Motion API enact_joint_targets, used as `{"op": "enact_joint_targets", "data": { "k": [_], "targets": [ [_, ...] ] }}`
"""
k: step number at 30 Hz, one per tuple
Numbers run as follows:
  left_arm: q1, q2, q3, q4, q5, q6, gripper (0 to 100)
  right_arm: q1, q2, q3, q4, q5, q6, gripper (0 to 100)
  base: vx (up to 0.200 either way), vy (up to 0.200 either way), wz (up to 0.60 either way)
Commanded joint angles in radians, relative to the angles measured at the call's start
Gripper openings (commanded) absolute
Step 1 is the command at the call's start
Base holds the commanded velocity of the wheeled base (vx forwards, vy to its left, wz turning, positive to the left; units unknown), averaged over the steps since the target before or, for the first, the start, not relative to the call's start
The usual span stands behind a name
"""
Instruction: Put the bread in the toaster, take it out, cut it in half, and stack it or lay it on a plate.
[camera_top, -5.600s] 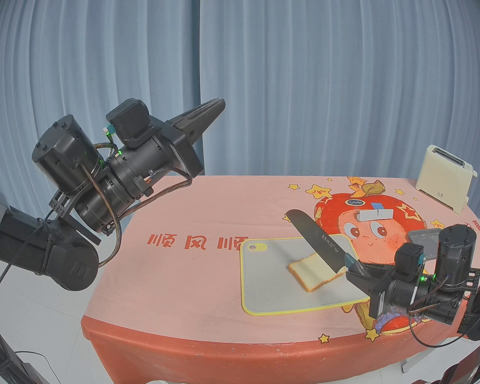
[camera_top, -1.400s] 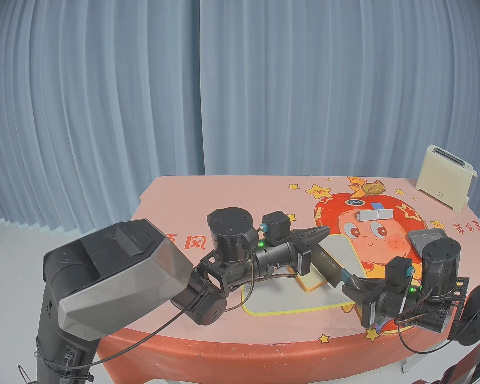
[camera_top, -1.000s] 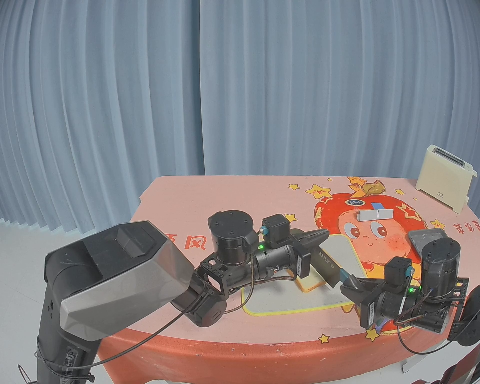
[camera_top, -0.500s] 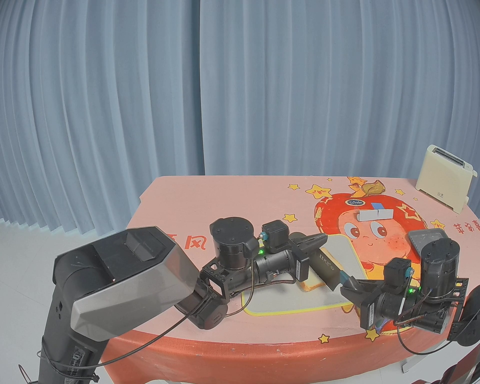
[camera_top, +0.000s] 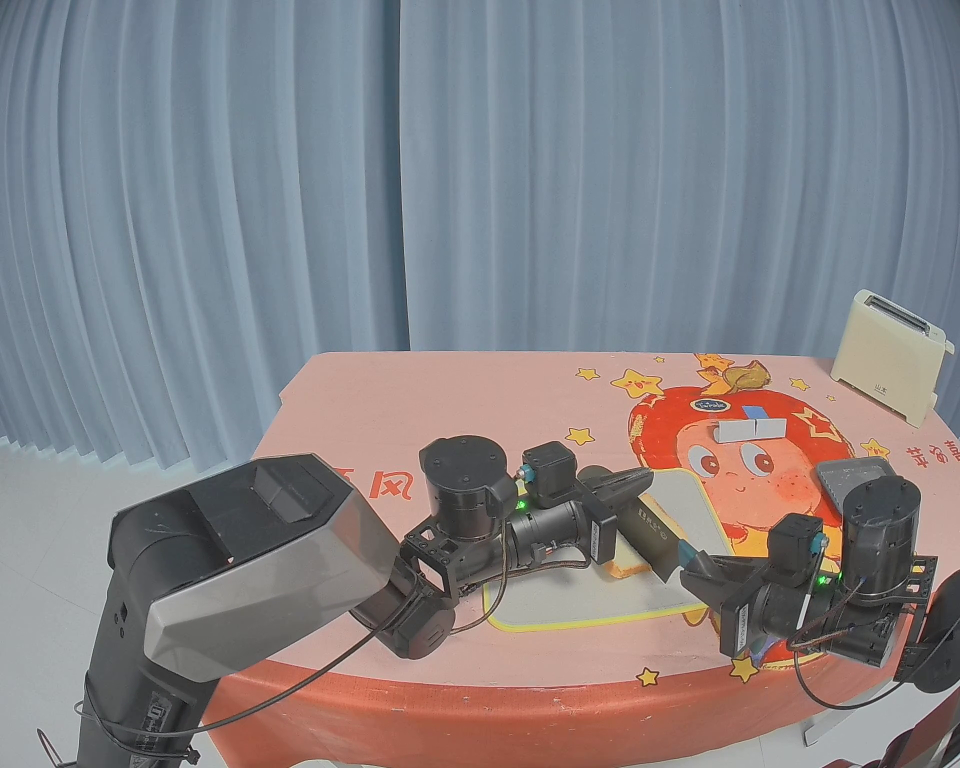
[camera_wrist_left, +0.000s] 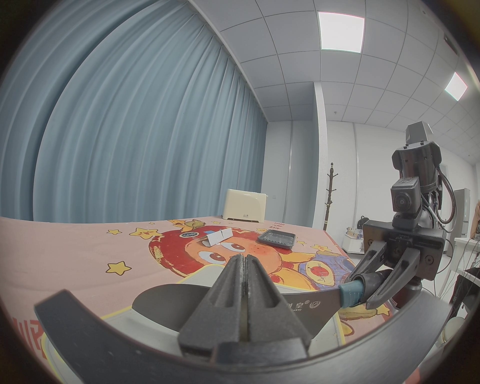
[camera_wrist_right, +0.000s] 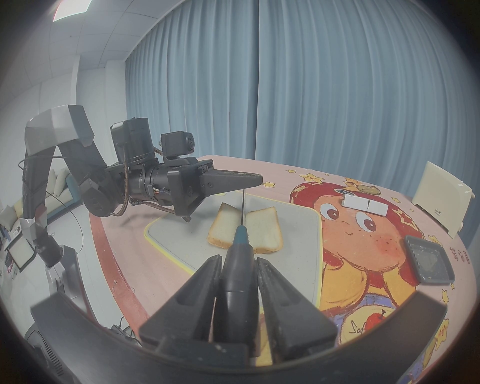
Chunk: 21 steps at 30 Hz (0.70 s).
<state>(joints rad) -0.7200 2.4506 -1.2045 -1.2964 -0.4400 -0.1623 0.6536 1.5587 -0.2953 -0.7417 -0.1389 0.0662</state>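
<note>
Golden-brown at the crust, the bread (camera_wrist_right: 245, 229) is seen lying flat on the grey, yellow-rimmed cutting board (camera_top: 555, 600), which is laid on the pink table (camera_top: 420, 400). The knife (camera_top: 652, 528) is clasped by its handle in the right gripper (camera_wrist_right: 238, 261), with the blade set edge-down across the middle of the slice. The left gripper (camera_top: 645, 478) is held low beside the blade with its fingers pressed together; whether it touches the slice cannot be told. The cream toaster (camera_top: 890, 355) and a dark tray (camera_wrist_right: 429, 260) are placed well apart from the board.
</note>
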Motion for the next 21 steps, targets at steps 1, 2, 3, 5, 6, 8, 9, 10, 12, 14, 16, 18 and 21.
{"op": "enact_joint_targets", "data": {
  "k": [1, 2, 3, 5, 6, 8, 9, 10, 12, 14, 16, 18, 21],
  "targets": [
    [-0.001, 0.005, -0.004, 0.003, 0.000, 0.000, 0, 0.000, 0.009, 0.004, 0.005, -0.001, 0.000, 0, 0.000, 0.000, 0.00],
    [-0.001, 0.007, -0.006, 0.003, 0.000, -0.002, 0, 0.001, 0.009, 0.002, 0.005, -0.001, 0.000, 0, 0.000, 0.000, 0.00],
    [0.001, 0.005, -0.006, 0.003, 0.001, -0.003, 0, 0.000, 0.009, 0.002, 0.004, -0.001, 0.000, 0, 0.000, 0.000, 0.00],
    [0.002, 0.007, -0.003, 0.003, 0.000, -0.003, 0, 0.000, 0.009, -0.002, -0.001, -0.001, 0.000, 0, 0.000, 0.000, 0.00],
    [0.002, 0.007, 0.000, 0.002, 0.000, -0.003, 0, 0.000, 0.009, -0.004, -0.001, -0.001, 0.000, 0, 0.000, 0.000, 0.00],
    [0.001, 0.008, 0.002, 0.002, 0.000, -0.003, 0, 0.000, 0.006, -0.004, -0.001, -0.002, 0.000, 0, 0.000, 0.000, 0.00],
    [0.001, 0.008, 0.003, 0.002, 0.000, -0.003, 0, 0.000, 0.006, -0.005, -0.002, -0.002, 0.000, 0, 0.000, 0.000, 0.00],
    [0.001, 0.007, 0.003, 0.002, 0.000, -0.003, 0, 0.000, 0.006, -0.005, -0.002, -0.002, 0.000, 0, 0.000, 0.000, 0.00],
    [0.002, 0.007, 0.002, 0.002, 0.000, -0.003, 0, 0.000, 0.004, -0.007, -0.002, -0.001, 0.000, 0, 0.000, 0.000, 0.00],
    [0.004, 0.008, 0.002, 0.002, 0.000, -0.003, 0, 0.000, 0.003, -0.015, -0.002, -0.001, 0.000, 0, 0.000, 0.000, 0.00],
    [0.005, 0.008, 0.003, 0.002, 0.001, -0.003, 0, 0.000, 0.000, -0.022, -0.004, -0.001, 0.000, 0, 0.000, 0.000, 0.00],
    [0.005, 0.018, 0.003, 0.002, 0.001, -0.003, 0, 0.000, -0.002, -0.022, -0.004, -0.001, 0.000, 0, 0.000, 0.000, 0.00],
    [0.007, 0.022, 0.003, 0.002, 0.000, -0.003, 0, 0.000, 0.001, -0.027, -0.004, 0.001, 0.000, 0, 0.000, 0.000, 0.00]
  ]
}}
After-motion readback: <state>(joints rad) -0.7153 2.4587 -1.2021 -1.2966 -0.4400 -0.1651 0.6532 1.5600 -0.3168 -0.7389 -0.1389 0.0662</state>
